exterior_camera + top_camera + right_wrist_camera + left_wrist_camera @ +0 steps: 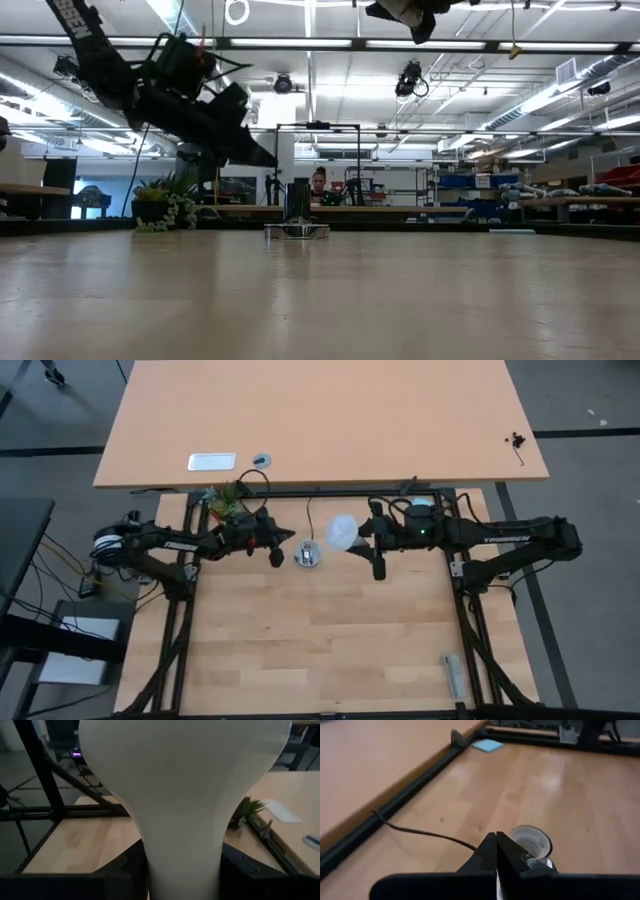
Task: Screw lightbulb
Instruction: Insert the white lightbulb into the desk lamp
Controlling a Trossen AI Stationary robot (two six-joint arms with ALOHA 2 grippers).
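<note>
High view is showing you, from the left, the left gripper [283, 550] hovering with its dark fingers clenched on nothing, just beside the round silver socket disc with its black cord [309, 554], which is sitting on the pale wooden table [330, 650]. In the left wrist view those fingers [496, 851] are pressing flat together right in front of the socket [532, 840]. Moving right, the small white pear-shaped lightbulb [342, 532] is hanging in the air close to the socket's right, and the right gripper [362, 540] is grasping it low on the narrowing neck, globe pointing toward the socket. In the right wrist view the bulb [182, 795] is filling the frame between the dark fingers [125, 870]. You are probably handling something light, smooth and fragile, so I would judge a gentle squeeze on the neck near the base safer than pinching the thin globe, which could slip or crack.
</note>
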